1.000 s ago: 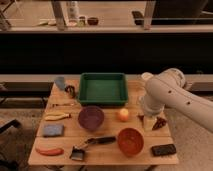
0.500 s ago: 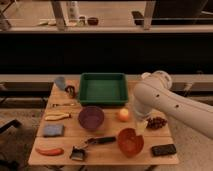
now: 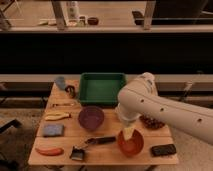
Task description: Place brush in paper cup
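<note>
Brush (image 3: 97, 141) lies flat on the desk (image 3: 107, 157) near the front edge, between the purple bowl (image 3: 91, 118) and the orange bowl (image 3: 131, 145). The handle end points toward the orange bowl and the bristle head toward the front-left.

Look: long black handle, pale metallic neck, wide dark head.

Pincer (image 3: 129, 132) hangs over the orange bowl, just right of the handle end. Its jaws stand wide apart with nothing between them.

Handling (judged): light. The handle is stiff, smooth and probably a little slippery. The bristles are soft and poor to grip. Best hold is across the handle near mid-length, leaving room to tip it upright.

Paper cup: not made out; possibly hidden behind the arm (image 3: 150, 107). It is likely light and may topple, so the brush should go in gently.
</note>
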